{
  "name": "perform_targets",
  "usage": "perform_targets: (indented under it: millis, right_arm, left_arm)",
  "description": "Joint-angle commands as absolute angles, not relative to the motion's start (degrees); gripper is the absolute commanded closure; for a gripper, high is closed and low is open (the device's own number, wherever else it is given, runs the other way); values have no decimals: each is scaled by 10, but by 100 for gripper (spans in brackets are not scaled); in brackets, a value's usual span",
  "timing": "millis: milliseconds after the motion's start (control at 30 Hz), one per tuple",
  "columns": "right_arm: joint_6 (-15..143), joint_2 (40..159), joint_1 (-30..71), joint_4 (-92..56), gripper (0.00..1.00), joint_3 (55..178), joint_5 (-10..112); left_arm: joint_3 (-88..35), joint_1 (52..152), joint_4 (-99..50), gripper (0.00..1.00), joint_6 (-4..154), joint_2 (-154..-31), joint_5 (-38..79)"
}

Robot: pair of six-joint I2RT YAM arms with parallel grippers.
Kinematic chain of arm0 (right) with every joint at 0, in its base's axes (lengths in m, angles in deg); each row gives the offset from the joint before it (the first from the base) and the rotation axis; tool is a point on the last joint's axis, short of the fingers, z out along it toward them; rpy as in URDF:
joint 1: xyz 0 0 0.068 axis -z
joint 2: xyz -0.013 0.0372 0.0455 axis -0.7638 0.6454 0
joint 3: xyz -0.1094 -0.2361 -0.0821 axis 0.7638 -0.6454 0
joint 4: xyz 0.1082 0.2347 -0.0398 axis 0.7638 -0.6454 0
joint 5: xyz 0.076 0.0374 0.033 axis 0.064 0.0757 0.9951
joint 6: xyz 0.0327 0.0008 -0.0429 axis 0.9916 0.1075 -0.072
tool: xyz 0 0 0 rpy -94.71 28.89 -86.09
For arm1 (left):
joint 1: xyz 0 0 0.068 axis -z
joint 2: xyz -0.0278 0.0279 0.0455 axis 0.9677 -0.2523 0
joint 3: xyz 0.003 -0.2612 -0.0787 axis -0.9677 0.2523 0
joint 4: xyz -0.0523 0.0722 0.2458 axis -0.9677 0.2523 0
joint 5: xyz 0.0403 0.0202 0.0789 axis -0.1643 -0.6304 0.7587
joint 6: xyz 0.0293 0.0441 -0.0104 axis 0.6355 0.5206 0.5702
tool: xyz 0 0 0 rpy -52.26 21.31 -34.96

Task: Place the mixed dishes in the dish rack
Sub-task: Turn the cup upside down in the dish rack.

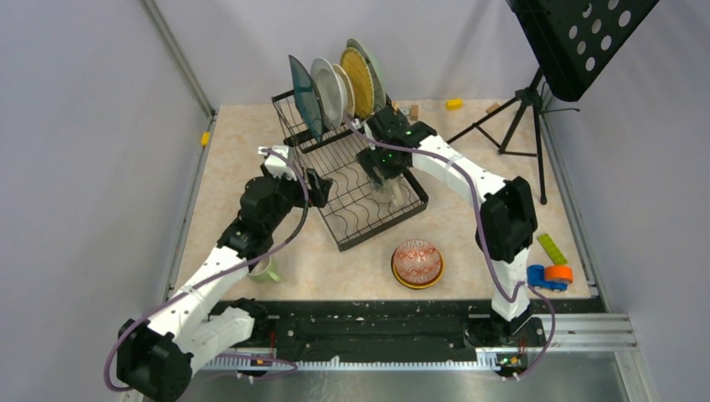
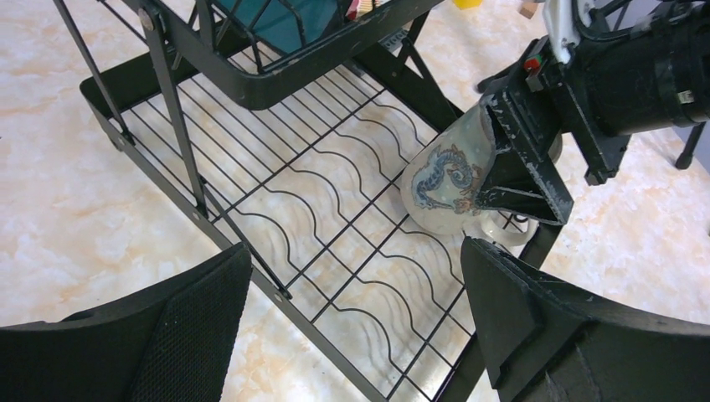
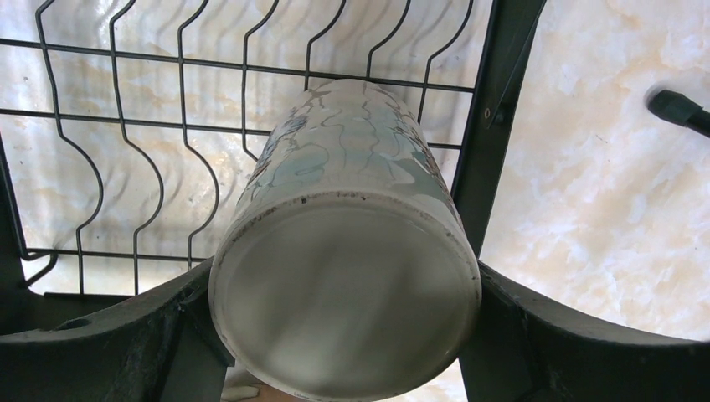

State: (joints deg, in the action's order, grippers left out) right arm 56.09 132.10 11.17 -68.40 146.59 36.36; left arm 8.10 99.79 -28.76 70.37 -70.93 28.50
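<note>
Right pincer [image 3: 345,280] is pinching the cream mug [image 3: 343,251] with the blue dragon print, one finger on each side of the body near the base. Mug is tilted, base toward the wrist camera, mouth toward the wavy wires. In the top view it is at frame centre, over the right part of the dish rack [image 1: 381,228] flat tray; can't tell if it touches the wires. Left pincer [image 2: 352,251] is spread wide with nothing in it, over the tray's left edge, near the mug but apart. Five plates [image 1: 339,84] stand upright in the raised section, upper centre. Red-patterned bowl [image 1: 417,260] sits in the yellow-orange bowl [image 1: 417,284] on the surface [image 1: 243,142], lower centre-right. Light-green mug [image 1: 268,271] is lower left, partly hidden by the left arm. Music stand [image 1: 578,38] upper right; toy car [image 1: 540,276] right of the bowls.
</note>
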Motion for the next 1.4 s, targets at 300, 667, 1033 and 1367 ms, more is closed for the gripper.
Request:
perform_targets:
  millis: [300, 667, 1033, 1367]
  right_arm:
    - [567, 1322, 103, -646, 43, 1516, 372]
    - [589, 1311, 103, -624, 28, 1526, 400]
    - [607, 1345, 103, -669, 13, 1557, 386]
    - [608, 1331, 103, -670, 11, 1553, 383]
  left_arm:
    - [62, 990, -255, 1, 685, -729, 350]
    - [60, 983, -245, 1, 673, -744, 346]
    - [62, 978, -250, 1, 669, -748, 334]
    - [63, 976, -250, 1, 664, -750, 330]
